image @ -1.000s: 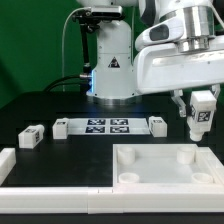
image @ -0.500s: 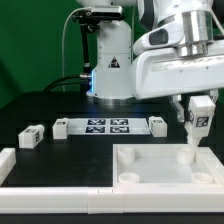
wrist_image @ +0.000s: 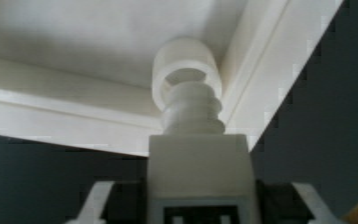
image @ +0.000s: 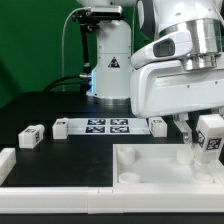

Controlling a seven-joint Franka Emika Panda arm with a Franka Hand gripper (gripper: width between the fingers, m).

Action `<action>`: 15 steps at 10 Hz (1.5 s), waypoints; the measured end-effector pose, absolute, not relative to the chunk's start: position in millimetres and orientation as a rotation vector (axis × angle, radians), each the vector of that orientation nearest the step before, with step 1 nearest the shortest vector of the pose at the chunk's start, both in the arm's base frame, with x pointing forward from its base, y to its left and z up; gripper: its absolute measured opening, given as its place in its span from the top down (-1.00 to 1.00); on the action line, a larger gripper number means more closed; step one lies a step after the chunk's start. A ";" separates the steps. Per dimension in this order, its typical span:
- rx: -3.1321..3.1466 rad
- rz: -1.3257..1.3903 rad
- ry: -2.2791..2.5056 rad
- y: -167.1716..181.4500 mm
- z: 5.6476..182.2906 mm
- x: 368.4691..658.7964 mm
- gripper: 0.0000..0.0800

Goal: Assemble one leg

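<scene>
Since the earlier frames the arm has moved toward the exterior view's camera at nearly the same height, carrying the leg (image: 211, 142) over the square panel (image: 150, 172). The pincer (image: 207, 128) is clenched on the leg, gripping its tagged block so that the ribbed stem hangs free below. That hold makes sense, since the stem is the end that has to enter the panel. In the wrist view the leg (wrist_image: 194, 150) sits between the two fingers (wrist_image: 98, 203), and its stem points straight at the round corner socket (wrist_image: 185, 58), which lies tight against the panel's raised rim (wrist_image: 69, 100). The leg is tilted but lined up over the corner socket (image: 190, 155) (whether the tip already touches it cannot be told). The step in hand appears to be seating the stem, likely with a twist to follow. Three spare legs, one of them (image: 32, 137) well apart, lie near the marker board (image: 107, 126), untouched.
</scene>
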State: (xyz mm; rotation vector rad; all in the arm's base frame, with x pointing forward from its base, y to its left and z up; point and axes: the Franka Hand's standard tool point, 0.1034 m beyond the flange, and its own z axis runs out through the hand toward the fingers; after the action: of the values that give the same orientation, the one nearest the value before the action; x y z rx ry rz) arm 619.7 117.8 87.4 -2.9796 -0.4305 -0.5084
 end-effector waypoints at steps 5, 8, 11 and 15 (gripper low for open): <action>-2.968 -0.625 -0.421 115.5 84.7 620.8 0.27; -2.971 -0.610 -0.421 115.4 77.9 618.6 0.27; -2.967 -0.635 -0.418 115.3 71.2 619.0 0.27; -2.962 -0.678 -0.410 113.8 61.3 619.2 0.27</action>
State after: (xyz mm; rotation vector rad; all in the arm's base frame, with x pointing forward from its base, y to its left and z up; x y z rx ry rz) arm 619.2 113.8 61.3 -2.9622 -0.4102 -0.6781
